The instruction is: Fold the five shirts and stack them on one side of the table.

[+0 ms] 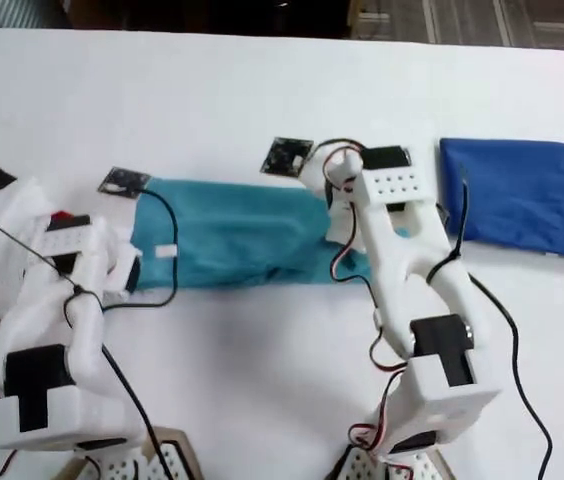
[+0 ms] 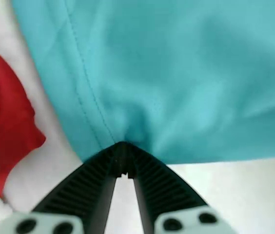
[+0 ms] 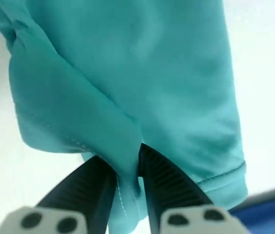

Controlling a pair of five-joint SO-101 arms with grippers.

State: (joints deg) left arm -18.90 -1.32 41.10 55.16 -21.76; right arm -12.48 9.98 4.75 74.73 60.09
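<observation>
Left claw [image 2: 123, 147] closed down, tips meeting on the hem of the teal shirt [image 2: 176, 73], cloth puckered right at the tips. Seen from the high view, left claw [image 1: 130, 265] at the shirt's left end, low on the table [image 1: 262, 90].

Right claw [image 3: 127, 161] clamped on a fold of the same teal shirt [image 3: 127, 58], a ridge of cloth squeezed between the two jaws, gap no wider than the cloth. From above, right claw [image 1: 339, 225] at the shirt's right end, mostly hidden under its own arm.

Teal shirt [image 1: 227, 235] lying as one long band across the middle of the table, stretched between the two claws, upper edge fairly straight, lower edge wavy and bunched toward the right.

Blue shirt [image 1: 522, 195] folded into a flat rectangle on the right side of the table, just beyond the right arm, near the teal shirt's end; touching or not, cannot tell. Strip of blue shirt [image 3: 274, 204] also at the corner of the right wrist view.

Red cloth [image 2: 6, 122] crumpled just beside the teal shirt's left edge. Small bit of red cloth [image 1: 60, 215] among bunched white cloth [image 1: 17, 200] at the table's left side.
</observation>
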